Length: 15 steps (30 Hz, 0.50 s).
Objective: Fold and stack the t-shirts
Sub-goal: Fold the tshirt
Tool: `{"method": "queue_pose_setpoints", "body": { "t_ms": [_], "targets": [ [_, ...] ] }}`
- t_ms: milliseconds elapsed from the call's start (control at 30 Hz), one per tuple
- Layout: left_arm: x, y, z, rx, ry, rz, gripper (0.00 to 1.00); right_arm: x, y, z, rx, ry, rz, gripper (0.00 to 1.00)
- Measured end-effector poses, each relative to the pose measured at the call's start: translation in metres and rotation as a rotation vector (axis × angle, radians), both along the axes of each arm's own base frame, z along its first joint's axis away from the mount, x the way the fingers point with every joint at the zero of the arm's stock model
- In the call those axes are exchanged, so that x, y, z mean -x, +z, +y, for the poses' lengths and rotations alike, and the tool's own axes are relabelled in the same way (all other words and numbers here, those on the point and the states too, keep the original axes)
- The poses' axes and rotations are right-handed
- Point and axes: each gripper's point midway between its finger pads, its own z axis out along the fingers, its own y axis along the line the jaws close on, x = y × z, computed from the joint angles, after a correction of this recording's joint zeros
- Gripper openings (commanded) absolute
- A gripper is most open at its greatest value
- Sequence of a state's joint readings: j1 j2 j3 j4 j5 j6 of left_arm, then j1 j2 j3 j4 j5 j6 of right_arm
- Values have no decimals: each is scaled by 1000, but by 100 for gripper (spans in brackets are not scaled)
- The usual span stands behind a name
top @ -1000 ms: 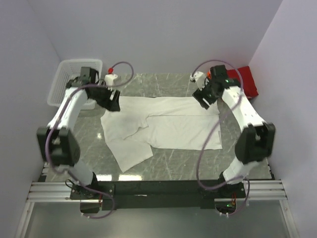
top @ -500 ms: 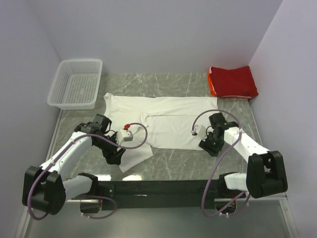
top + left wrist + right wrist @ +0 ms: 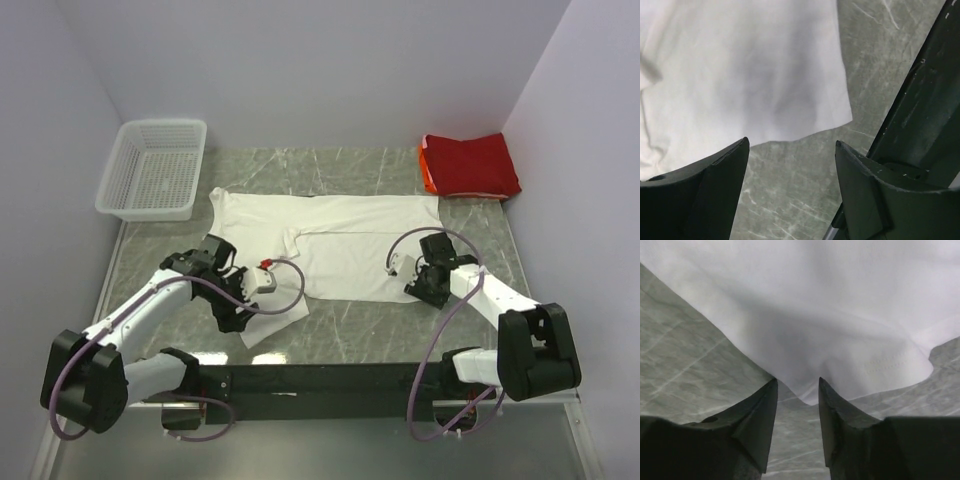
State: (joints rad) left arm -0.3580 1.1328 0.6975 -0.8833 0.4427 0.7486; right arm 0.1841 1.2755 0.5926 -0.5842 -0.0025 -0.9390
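Our left tool hangs open, its fingers wide apart, just over the near corner of the plain white cloth t-shirt. Our right tool is open too, though only narrowly, with the shirt's near hem just ahead of the gap and nothing gripped. The shirt lies spread across the grey marbled table. The folded bright red t-shirt with the orange edge waits well apart in the far right corner, and the white plastic mesh basket sits far left.

We judge the step to be taking the near hem for a fold. We should lower the left tool to join the right, pinch the hem at matching points, and lift evenly so the crease runs straight.

Against half a second ago, both tools have edged closer to the hem; the shirts have not shifted.
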Motion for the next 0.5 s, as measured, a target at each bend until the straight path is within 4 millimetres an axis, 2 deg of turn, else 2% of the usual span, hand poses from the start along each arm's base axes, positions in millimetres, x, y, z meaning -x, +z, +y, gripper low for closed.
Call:
{"method": "queue_pose_setpoints", "body": {
  "t_ms": [267, 400, 500],
  "targets": [
    [18, -25, -10, -99, -166, -30, 73, -2, -3, -6, 49, -19, -4, 0],
    [27, -40, -11, -178, -223, -44, 71, -2, -3, -6, 51, -39, 0, 0],
    [25, -45, -14, -219, -242, -79, 63, -2, -3, -6, 50, -47, 3, 0]
  ]
}}
